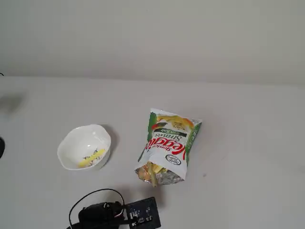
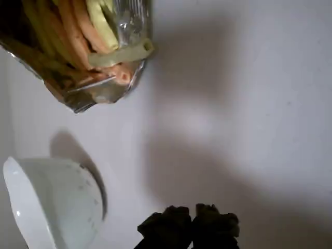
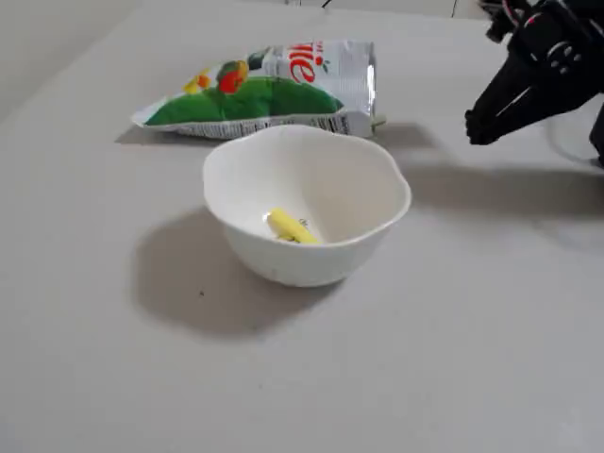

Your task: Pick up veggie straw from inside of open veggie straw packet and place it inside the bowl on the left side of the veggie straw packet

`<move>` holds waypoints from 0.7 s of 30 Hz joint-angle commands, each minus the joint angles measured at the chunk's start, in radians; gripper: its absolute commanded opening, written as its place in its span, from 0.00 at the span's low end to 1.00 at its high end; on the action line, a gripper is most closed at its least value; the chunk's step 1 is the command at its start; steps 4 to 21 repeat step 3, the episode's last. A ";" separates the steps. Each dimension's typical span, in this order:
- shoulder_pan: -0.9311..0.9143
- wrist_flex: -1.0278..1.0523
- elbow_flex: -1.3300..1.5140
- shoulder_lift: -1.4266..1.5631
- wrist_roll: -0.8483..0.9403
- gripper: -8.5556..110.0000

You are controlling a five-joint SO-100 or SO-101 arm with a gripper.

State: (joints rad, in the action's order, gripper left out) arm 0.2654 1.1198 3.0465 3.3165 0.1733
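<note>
A yellow veggie straw (image 3: 291,226) lies inside the white bowl (image 3: 377,236); a fixed view from above shows the veggie straw (image 1: 91,160) in the bowl (image 1: 71,143) too. The veggie straw packet (image 1: 167,143) lies flat to the bowl's right, its open mouth toward the arm. In the wrist view, orange and greenish straws fill the packet mouth (image 2: 98,96), and a pale one (image 2: 122,54) pokes out. My gripper (image 2: 189,225) hangs shut and empty above bare table, apart from the packet and the bowl (image 2: 52,202). The low fixed view shows the gripper (image 3: 479,130) to the right of the packet (image 3: 264,90).
My arm's dark body with a looped black cable (image 1: 102,213) sits at the bottom edge of the fixed view from above. The table (image 1: 238,157) is pale grey, with a wall behind it.
</note>
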 commanded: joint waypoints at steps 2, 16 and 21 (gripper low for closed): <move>0.002 -0.028 -0.006 0.011 -0.008 0.07; 0.002 -0.028 -0.006 0.011 -0.008 0.07; 0.002 -0.028 -0.006 0.011 -0.008 0.07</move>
